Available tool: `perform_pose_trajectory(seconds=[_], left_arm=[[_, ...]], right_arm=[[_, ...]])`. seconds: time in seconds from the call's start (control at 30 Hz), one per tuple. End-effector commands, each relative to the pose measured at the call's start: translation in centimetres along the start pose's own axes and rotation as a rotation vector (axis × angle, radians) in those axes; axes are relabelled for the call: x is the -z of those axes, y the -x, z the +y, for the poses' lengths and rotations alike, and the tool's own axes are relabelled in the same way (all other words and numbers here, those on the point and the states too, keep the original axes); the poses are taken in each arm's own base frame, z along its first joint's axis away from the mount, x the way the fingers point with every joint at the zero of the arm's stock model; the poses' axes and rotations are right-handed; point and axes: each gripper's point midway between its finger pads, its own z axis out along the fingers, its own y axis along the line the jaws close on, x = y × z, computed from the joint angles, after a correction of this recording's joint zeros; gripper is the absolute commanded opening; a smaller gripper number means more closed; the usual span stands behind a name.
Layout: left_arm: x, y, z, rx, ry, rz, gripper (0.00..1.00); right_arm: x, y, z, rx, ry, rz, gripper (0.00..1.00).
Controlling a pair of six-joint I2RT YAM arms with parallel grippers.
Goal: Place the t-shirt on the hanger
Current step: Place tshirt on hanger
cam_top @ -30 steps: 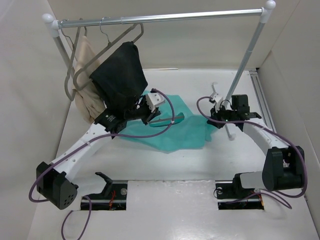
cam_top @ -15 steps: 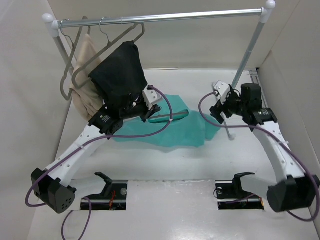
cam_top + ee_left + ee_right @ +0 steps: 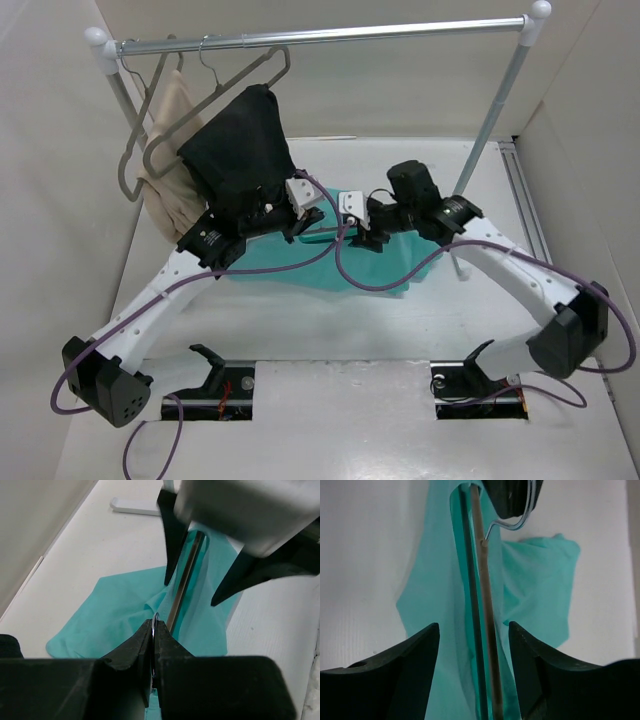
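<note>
Ur left claw (image 3: 152, 628) pinches hanger (image 3: 485, 597) hook; right claw (image 3: 472, 635), 3 o'clock of it, gapes astride bar. Pull t-shirt (image 3: 537, 575) over slow, pls.

**White arms, purple cables**

We're looking at the left arm (image 3: 150, 300) and the right arm (image 3: 520, 265), both showing white links and chunky black joint housings (image 3: 100, 375). Purple cables (image 3: 375, 289) are looping off them, and we're seeing matte black fingers (image 3: 405, 670) up close.

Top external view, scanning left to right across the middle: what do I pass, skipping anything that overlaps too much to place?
beige garment → black garment → left gripper → right gripper → rack's right pole
</note>
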Motion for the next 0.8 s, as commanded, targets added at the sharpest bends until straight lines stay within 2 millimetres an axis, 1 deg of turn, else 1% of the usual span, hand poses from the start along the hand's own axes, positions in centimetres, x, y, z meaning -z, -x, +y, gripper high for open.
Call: perform_pose_trajectory(seconds=[0.0, 0.03, 0.07, 0.1, 0.17, 0.2, 0.27, 0.33, 0.37, 0.4, 0.43, 0.47, 0.5, 0.53, 0.57, 0.6, 0.63, 0.67, 0.7, 0.73, 0.77], left_arm=[[0.9, 3.0, -0.4, -0.045, -0.016, -0.110, 0.00], [1.2, 3.3, -0.6, -0.050, -0.021, -0.121, 0.00], [1.1, 2.8, -0.7, -0.044, -0.025, -0.112, 0.00], [1.1, 2.8, -0.7, -0.044, -0.025, -0.112, 0.00], [1.1, 2.8, -0.7, -0.044, -0.025, -0.112, 0.00], [1.3, 3.3, -0.7, -0.054, -0.019, -0.128, 0.00], [1.3, 3.3, -0.7, -0.045, -0.020, -0.128, 0.00], [1.3, 3.5, -0.7, -0.042, -0.017, -0.136, 0.00], [1.2, 3.1, -0.6, -0.036, -0.008, -0.125, 0.00], [1.2, 3.0, -0.4, -0.035, 0.002, -0.122, 0.00], [1.4, 3.3, -0.5, -0.031, 0.004, -0.130, 0.01], [1.5, 3.0, -0.4, -0.025, 0.013, -0.118, 0.11], [1.5, 2.7, -0.4, -0.030, 0.010, -0.109, 0.25], [1.4, 2.0, -0.3, -0.030, 0.016, -0.087, 0.48], [1.4, 1.4, -0.4, -0.027, 0.019, -0.061, 0.56], [1.8, 1.2, 0.1, -0.044, 0.052, -0.048, 0.64], [1.8, 0.3, 0.2, -0.034, 0.063, -0.023, 0.64], [2.0, 0.1, 1.0, -0.040, 0.093, -0.013, 0.67], [2.3, -0.8, 1.2, -0.029, 0.111, 0.009, 0.67], [2.6, -2.2, 1.8, -0.019, 0.126, 0.043, 0.69], [3.0, -2.3, 2.1, -0.024, 0.138, 0.047, 0.69]], right_arm=[[-0.9, 2.2, -0.2, 0.052, 0.033, -0.095, 0.62], [-1.2, 2.3, -0.6, 0.058, 0.027, -0.101, 0.62], [-1.5, 2.7, -1.3, 0.062, 0.010, -0.117, 0.61], [-2.2, 2.2, -1.4, 0.040, 0.022, -0.106, 0.61], [-3.0, 1.4, -2.2, 0.023, 0.002, -0.076, 0.57], [-3.9, 0.4, -2.2, 0.006, 0.011, -0.048, 0.56], [-4.5, -0.2, -2.1, -0.017, 0.025, -0.034, 0.44], [-5.1, -0.8, -1.9, -0.037, 0.038, -0.023, 0.27], [-5.1, -0.8, -1.9, -0.037, 0.038, -0.023, 0.03], [-5.0, -1.2, -1.9, -0.057, 0.032, -0.001, 0.00], [-4.6, -0.8, -2.0, -0.051, 0.024, -0.008, 0.00], [-4.4, -0.8, -1.8, -0.050, 0.023, -0.009, 0.00], [-4.0, -0.4, -1.9, -0.042, 0.014, -0.018, 0.00], [-3.4, -0.8, -1.6, -0.065, 0.019, -0.015, 0.00], [-2.1, -1.0, -1.8, -0.073, -0.003, -0.018, 0.00], [-1.4, -1.1, -1.5, -0.087, 0.008, -0.024, 0.00], [-0.6, -1.3, -1.4, -0.097, 0.004, -0.027, 0.00], [0.5, -1.9, -1.8, -0.118, -0.015, -0.023, 0.00], [1.9, -1.6, -1.8, -0.107, -0.033, -0.031, 0.00], [2.6, -2.1, -1.6, -0.114, -0.038, -0.025, 0.00], [3.4, -2.4, -1.2, -0.136, -0.032, -0.017, 0.00]])
